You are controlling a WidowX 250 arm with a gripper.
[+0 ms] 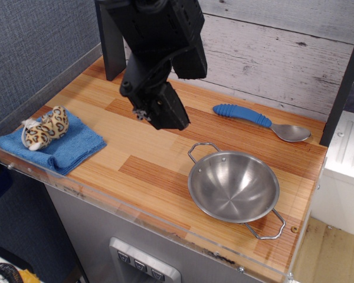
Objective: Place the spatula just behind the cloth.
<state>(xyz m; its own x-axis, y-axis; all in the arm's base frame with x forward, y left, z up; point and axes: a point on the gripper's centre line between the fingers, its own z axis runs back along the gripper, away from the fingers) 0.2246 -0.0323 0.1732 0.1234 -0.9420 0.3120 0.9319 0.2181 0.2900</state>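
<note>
Blue ribbed handle and shiny oval head mark the spatula (261, 121), which lies flat near the back right of the wooden counter (141, 159), handle to the left, head to the right. It lies just behind the steel bowl (233, 187) and apart from it. The cloth (59, 144), a folded blue towel, sits at the front left corner with a spotted plush toy (45, 128) resting on it. The gripper (159, 109) hangs above the counter's middle, well apart from both spatula and cloth; it holds nothing, and whether its fingers are spread or pressed together cannot be told from this angle.

The step in hand appears to be the reach for the spatula; the task is hardly begun. A sound grasp would take the thick handle near its middle, fingers across its width, since the thin metal head offers poor purchase. The descent should stay clear of the bowl's rear handle loop. For placement, the bare wood behind the cloth, toward the wall (35, 41), is narrow; the carry should pass above the toy.
</note>
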